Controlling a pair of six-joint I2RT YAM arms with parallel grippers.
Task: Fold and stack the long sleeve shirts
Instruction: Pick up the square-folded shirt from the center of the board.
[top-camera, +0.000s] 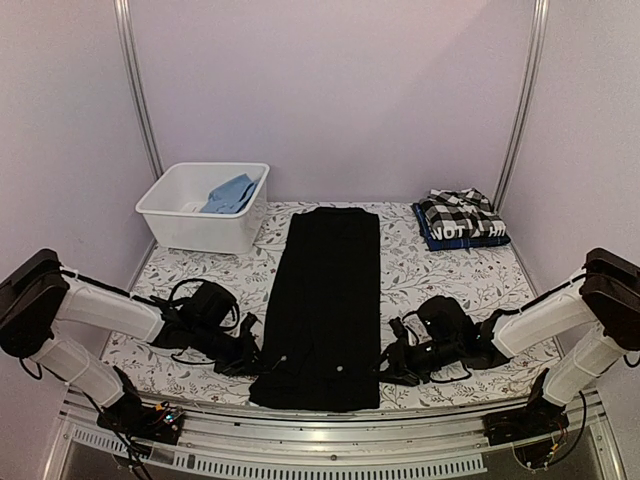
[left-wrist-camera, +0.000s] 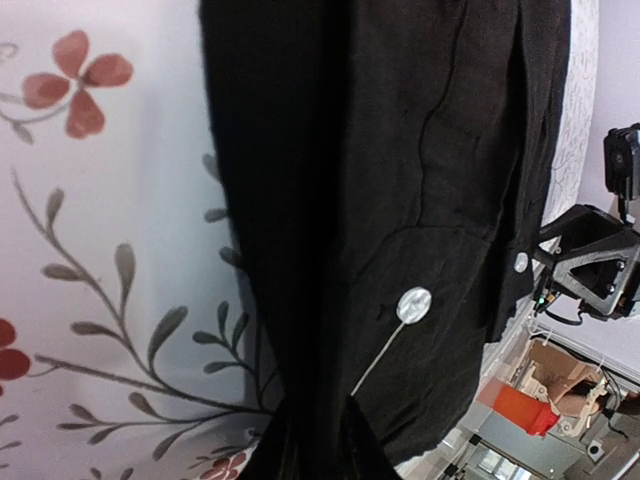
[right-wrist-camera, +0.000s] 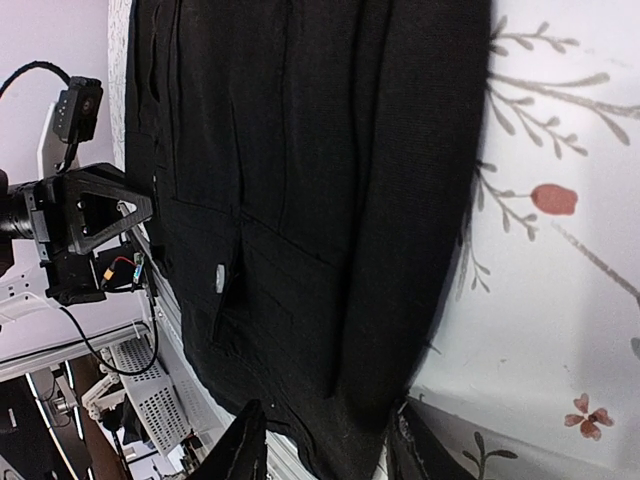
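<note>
The plain black long sleeve shirt lies folded into a long narrow strip down the middle of the table, with a white button showing near its front end. My left gripper sits at the strip's left edge near the front. In the left wrist view its fingers stand close together on a fold of the black cloth. My right gripper is at the right edge, its fingers well apart and straddling that edge. A checked shirt lies folded on a dark lettered shirt at the back right.
A white bin with a blue cloth in it stands at the back left. The table's floral cover reaches the metal rail at the front edge. Walls close in both sides and the back.
</note>
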